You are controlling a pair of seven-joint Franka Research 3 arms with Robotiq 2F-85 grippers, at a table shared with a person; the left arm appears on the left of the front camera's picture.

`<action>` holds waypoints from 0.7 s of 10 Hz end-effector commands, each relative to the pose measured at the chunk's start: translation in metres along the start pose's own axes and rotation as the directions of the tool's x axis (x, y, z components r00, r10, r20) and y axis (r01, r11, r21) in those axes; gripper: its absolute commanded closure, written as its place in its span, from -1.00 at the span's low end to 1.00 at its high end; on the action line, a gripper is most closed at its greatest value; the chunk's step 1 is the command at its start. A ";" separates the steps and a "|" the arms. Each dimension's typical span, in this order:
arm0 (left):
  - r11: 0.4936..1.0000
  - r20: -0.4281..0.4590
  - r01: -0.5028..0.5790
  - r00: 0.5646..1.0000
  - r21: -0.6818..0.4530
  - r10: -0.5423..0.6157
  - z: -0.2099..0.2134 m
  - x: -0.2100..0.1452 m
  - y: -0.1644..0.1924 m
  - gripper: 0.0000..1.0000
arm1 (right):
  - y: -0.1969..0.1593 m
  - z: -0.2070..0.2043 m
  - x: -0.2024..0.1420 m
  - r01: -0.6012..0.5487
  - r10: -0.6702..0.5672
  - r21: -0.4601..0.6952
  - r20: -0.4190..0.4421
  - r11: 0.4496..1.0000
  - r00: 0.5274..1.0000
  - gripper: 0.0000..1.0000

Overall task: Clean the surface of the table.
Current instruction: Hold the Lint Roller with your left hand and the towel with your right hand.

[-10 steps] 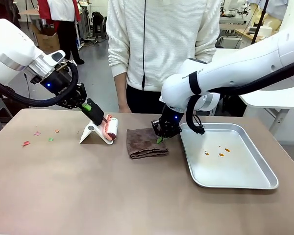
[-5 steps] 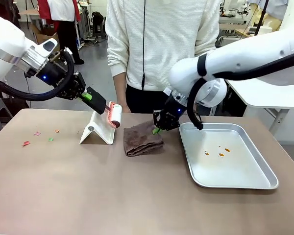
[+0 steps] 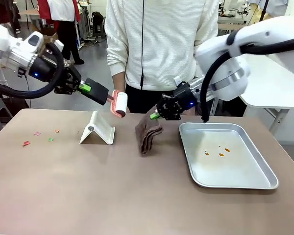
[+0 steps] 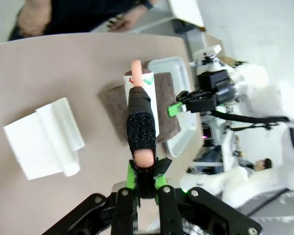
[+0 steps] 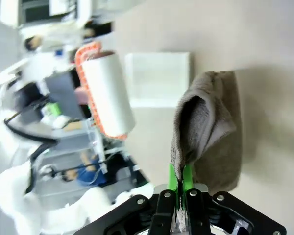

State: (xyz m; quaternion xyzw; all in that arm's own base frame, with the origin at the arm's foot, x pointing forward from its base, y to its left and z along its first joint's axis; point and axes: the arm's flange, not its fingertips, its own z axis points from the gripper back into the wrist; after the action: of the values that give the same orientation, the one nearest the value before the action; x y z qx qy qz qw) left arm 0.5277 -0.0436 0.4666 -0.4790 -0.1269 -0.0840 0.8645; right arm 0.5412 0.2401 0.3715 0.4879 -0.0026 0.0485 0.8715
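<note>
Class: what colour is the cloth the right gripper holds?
The cloth is brown; right wrist view.

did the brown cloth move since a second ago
Yes. The brown cloth went from lying flat to hanging from the right claw, lifted up beside the metal tray.

Three cameras on one tabletop (image 3: 88,196)
Front view looks across it from the robot's side at the person (image 3: 161,44); wrist views look closely along the left pincer (image 4: 145,176) and right pincer (image 5: 179,178). All share the cloth (image 3: 148,134), roller (image 3: 120,104) and stand (image 3: 98,129).
</note>
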 end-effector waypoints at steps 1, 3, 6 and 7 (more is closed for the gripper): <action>0.989 0.029 0.019 0.999 -0.144 -0.015 0.036 -0.020 0.016 1.00 | -0.011 0.035 -0.045 -0.022 0.026 0.176 -0.020 0.984 0.999 1.00; 0.982 0.090 -0.020 0.995 -0.186 0.037 0.081 -0.046 0.035 1.00 | -0.011 0.067 -0.084 -0.050 0.038 0.304 0.046 0.951 0.998 1.00; 0.971 0.126 -0.073 0.987 -0.230 0.104 0.147 -0.105 0.065 1.00 | -0.029 0.120 -0.141 -0.102 0.076 0.516 0.071 0.850 0.995 1.00; 0.965 0.123 -0.102 0.983 -0.243 0.135 0.167 -0.123 0.079 1.00 | -0.048 0.145 -0.154 -0.091 0.028 0.569 0.118 0.818 0.993 1.00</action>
State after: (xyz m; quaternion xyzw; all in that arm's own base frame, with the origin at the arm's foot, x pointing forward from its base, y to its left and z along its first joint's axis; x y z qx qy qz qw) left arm 0.4235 0.1310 0.4534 -0.5824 -0.1469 -0.0097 0.7995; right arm 0.4089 0.1058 0.4045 0.6976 -0.0268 0.0625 0.7132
